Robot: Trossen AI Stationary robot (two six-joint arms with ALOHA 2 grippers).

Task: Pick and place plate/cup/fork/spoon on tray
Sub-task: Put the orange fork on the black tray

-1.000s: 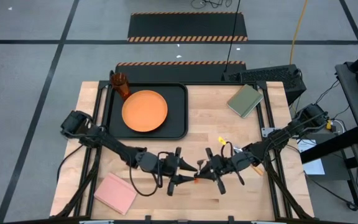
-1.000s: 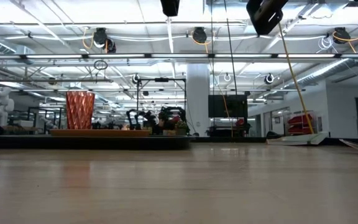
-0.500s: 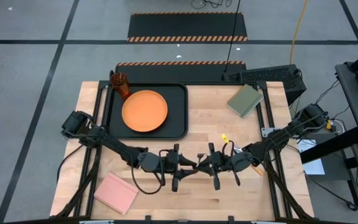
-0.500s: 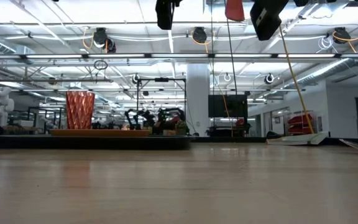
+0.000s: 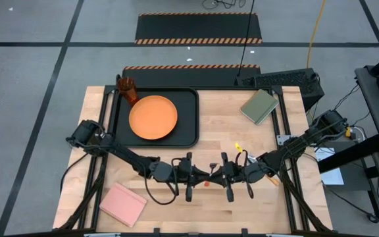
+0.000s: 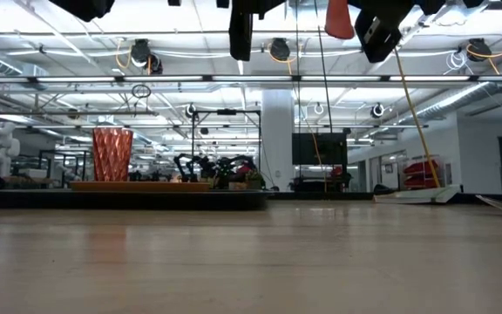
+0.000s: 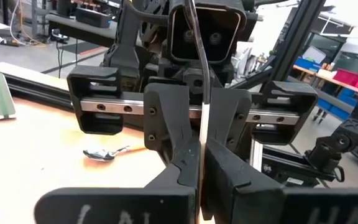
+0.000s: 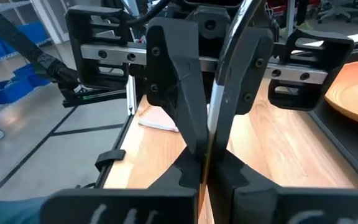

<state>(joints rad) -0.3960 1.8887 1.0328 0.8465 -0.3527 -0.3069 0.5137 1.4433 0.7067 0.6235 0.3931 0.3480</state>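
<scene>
Hanging above the front middle of the table (image 5: 229, 125), a slim silver utensil (image 7: 202, 124) is pinched edge-on by both arms at once: the left end effector (image 5: 198, 178) and the right end effector (image 5: 218, 176) meet tip to tip, each closed narrowly on it. It is judged to be the fork, since the spoon (image 7: 104, 153) is seen lying on the table beyond the right arm. The plate (image 5: 153, 117) is already set in the tray (image 5: 188, 125), and the cup (image 5: 127, 88) stands at the tray's far left corner. The risk lies in the double grip: if either arm is drawn away before the other is released, the fork could be twisted, bent or flicked out. If both are released together, it would be dropped onto the table.
</scene>
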